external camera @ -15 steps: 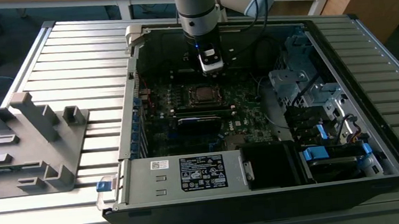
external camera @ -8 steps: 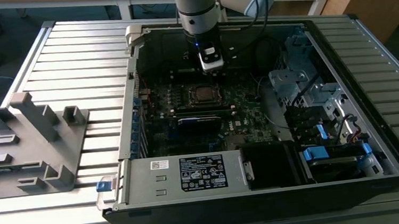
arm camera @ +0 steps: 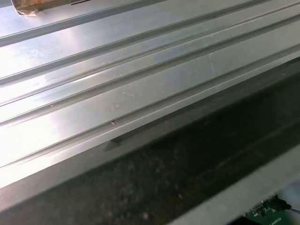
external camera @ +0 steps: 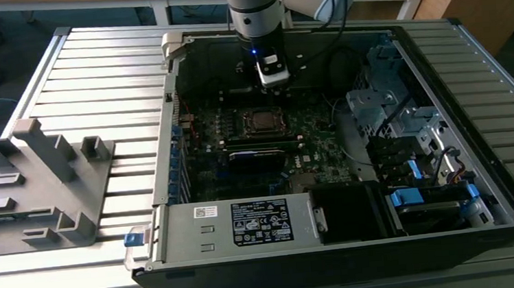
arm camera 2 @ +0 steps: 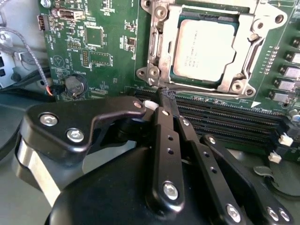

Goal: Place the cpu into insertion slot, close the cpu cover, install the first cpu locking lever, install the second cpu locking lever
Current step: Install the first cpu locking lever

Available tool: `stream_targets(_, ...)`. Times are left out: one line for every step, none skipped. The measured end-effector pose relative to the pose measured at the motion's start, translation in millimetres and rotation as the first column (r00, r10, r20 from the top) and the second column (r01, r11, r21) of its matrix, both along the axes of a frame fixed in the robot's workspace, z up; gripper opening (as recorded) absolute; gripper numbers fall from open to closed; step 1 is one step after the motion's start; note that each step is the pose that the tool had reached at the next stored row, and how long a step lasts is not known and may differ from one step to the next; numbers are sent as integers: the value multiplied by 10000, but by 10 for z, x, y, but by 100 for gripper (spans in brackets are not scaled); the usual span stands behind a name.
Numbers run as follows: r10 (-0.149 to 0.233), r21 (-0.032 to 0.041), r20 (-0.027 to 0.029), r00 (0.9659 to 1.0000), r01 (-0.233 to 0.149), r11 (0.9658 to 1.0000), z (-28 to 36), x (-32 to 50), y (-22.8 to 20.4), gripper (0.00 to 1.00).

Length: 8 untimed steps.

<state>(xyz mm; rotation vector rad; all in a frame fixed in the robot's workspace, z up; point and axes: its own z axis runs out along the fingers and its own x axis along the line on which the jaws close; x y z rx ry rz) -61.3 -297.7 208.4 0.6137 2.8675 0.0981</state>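
The cpu (arm camera 2: pixel 204 49) lies flat in the insertion slot (arm camera 2: pixel 153 72), its dull metal top facing up. The cpu cover (arm camera 2: pixel 243 51), a silvery frame, lies down around it. My gripper (arm camera 2: pixel 166 96) has its black fingers (arm camera 2: pixel 165 140) brought together, tips meeting just off the socket's corner, beside a thin metal bar along the socket's edge. I cannot tell whether the tips touch that bar. In the exterior view the gripper (external camera: pixel 274 82) hangs inside the open computer case, just behind the cpu (external camera: pixel 263 121).
Black memory slots (arm camera 2: pixel 234 122) run beside the socket, and a coin battery (arm camera 2: pixel 74 86) sits on the green board. A grey white-labelled box (external camera: pixel 245 224) fills the case front, blue-tabbed drive bays (external camera: pixel 426 192) the exterior view's right. A grey fixture (external camera: pixel 35 182) stands on the ribbed table (arm camera: pixel 117 84).
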Motion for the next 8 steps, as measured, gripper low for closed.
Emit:
stream_targets(-1, -4, 0, 10000, 1, 10000, 8, 0, 0, 10)
stream_targets(0, -12, 0, 10000, 0, 10000, 11, 0, 0, 10)
stream_targets(-1, -17, 1, 10000, 1, 10000, 12, 0, 1, 10)
stream_targets(0, -23, 1, 10000, 0, 10000, 15, 0, 0, 10)
stream_targets(0, -30, 0, 10000, 0, 10000, 18, 0, 0, 10)
stream_targets(0, -30, -2, 10000, 0, 10000, 18, 0, 0, 10)
stream_targets(0, -34, -61, 10000, 0, 10000, 17, 1, 0, 10)
stream_targets(-1, -41, -205, 9998, 0, 10000, 16, 4, 0, 10)
